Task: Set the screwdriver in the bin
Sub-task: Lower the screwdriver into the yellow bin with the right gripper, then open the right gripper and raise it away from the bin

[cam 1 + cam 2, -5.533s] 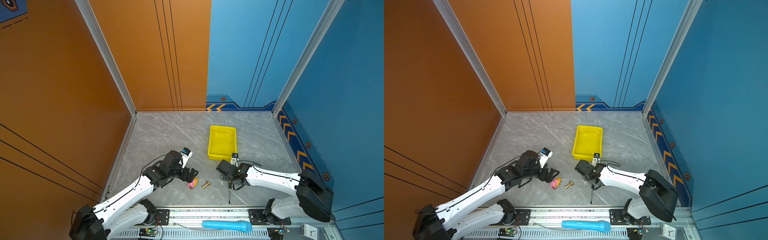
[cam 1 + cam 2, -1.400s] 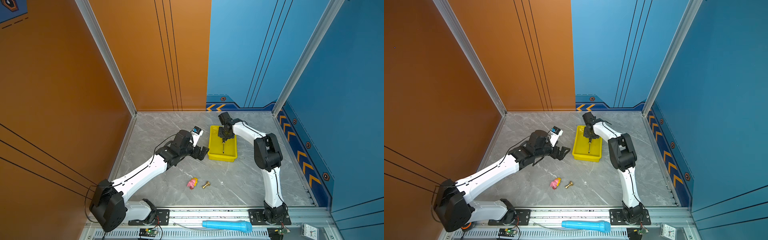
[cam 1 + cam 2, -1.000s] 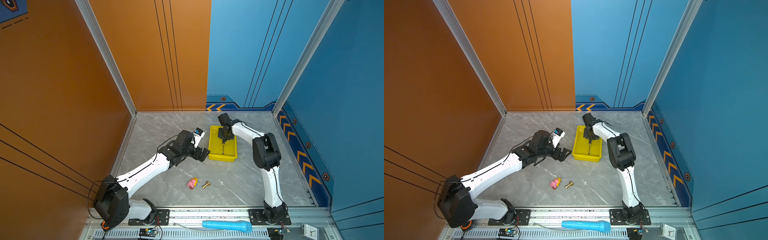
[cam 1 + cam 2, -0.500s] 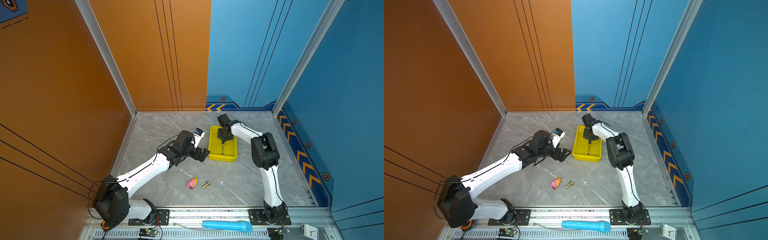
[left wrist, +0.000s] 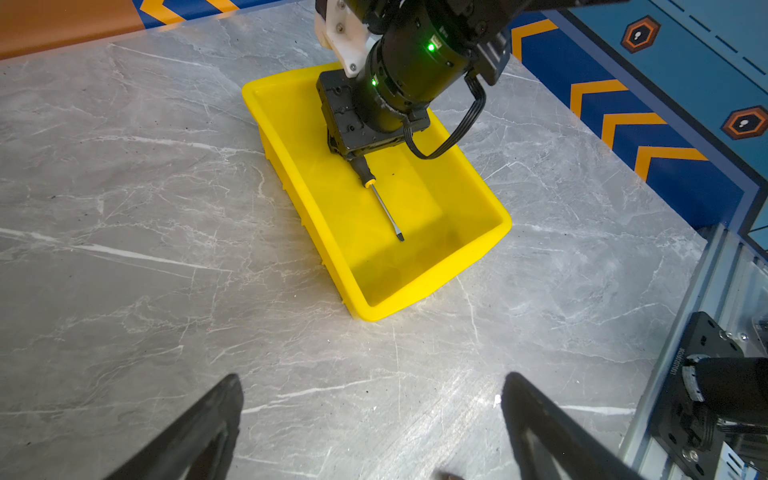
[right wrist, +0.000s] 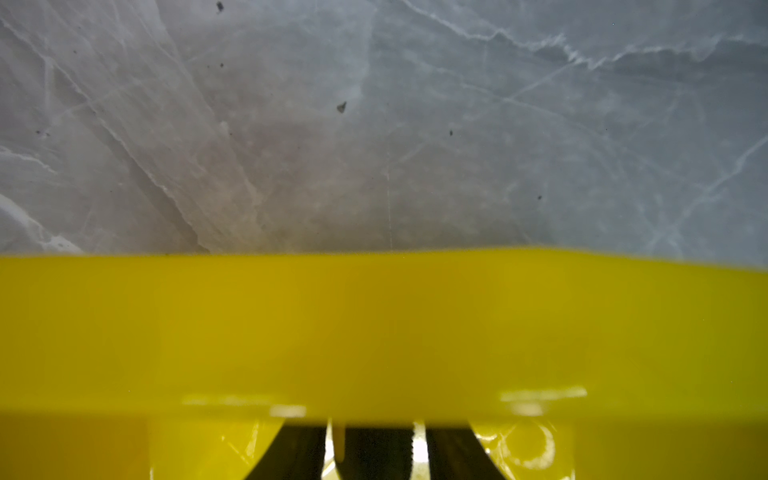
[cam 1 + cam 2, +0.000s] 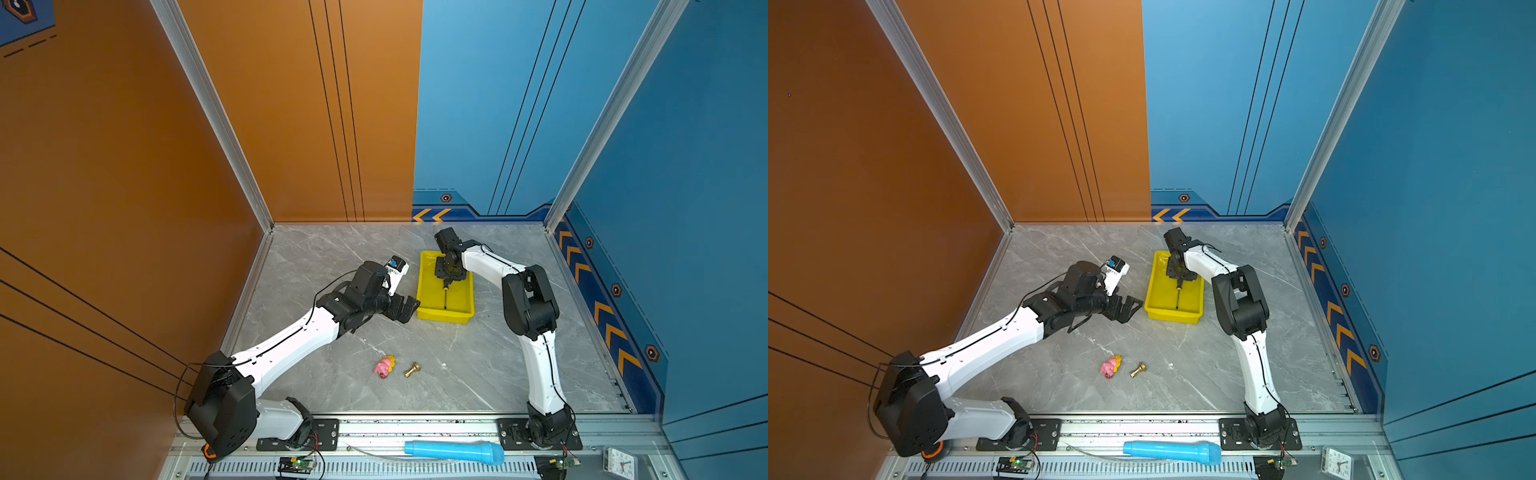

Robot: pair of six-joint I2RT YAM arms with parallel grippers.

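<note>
Now the bin (image 7: 424,291) sits at twelve o'clock on the table. Inside it lies the screwdriver (image 5: 384,203), shaft toward six o'clock, its handle between the right gripper (image 6: 376,453)'s fingers, small gaps either side. Left gripper (image 5: 370,428) gapes empty at nine o'clock of the bin.

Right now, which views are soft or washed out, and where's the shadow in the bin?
Right wrist view: bin wall blurred, too close. Left wrist view: sharp; screwdriver crisp, dark shadow in the bin's near corner, glare on the table. Both top views: evenly lit, small things tiny.
</note>
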